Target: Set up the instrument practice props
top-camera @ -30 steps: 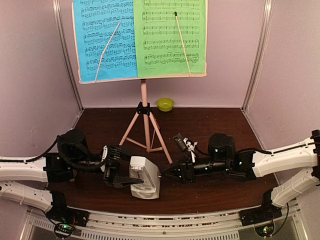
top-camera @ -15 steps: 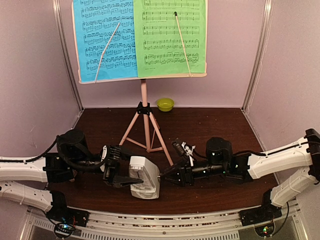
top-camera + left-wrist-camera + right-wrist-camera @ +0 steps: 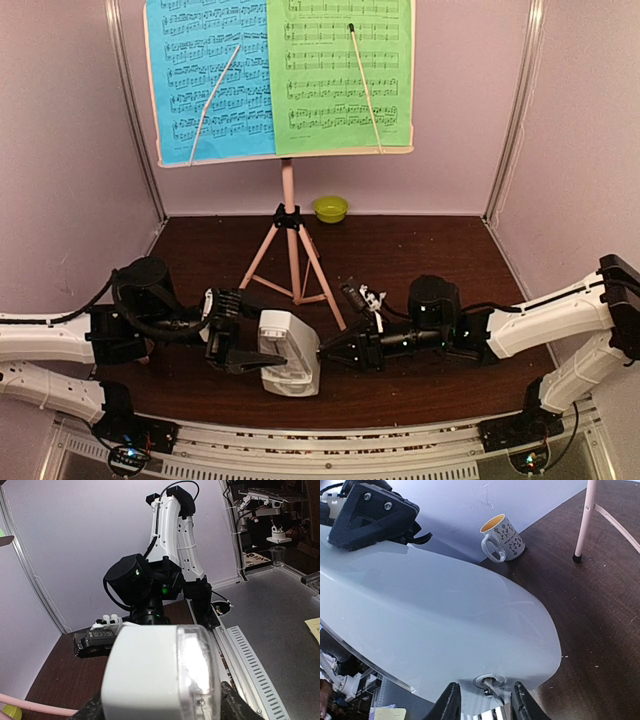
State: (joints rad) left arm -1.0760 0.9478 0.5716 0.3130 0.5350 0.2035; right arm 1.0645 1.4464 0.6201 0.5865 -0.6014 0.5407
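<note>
Between the fingers of the left tool (image 3: 255,357), which is clamped on its sides, sits the white metronome (image 3: 290,367); it is held up off the dark wooden surface (image 3: 430,250). The right tool (image 3: 332,350) faces it from the opposite side, close to its body. Only the right wrist view shows that this tool's fingers stand apart, one on either side of a small metal fitting (image 3: 487,685) on the metronome's pale face, without clearly touching it. The same view alone reveals a white mug (image 3: 502,537) with a yellow inside, beyond the metronome against the wall, which the top view does not show. Well beyond both tools the pink music stand (image 3: 288,195) stands upright on its tripod, the blue sheet (image 3: 210,80) and the green sheet (image 3: 340,70) side by side on its desk. A lime-green bowl (image 3: 331,208) lies behind the tripod. Lilac walls (image 3: 570,150) with metal corner posts enclose the surface.
</note>
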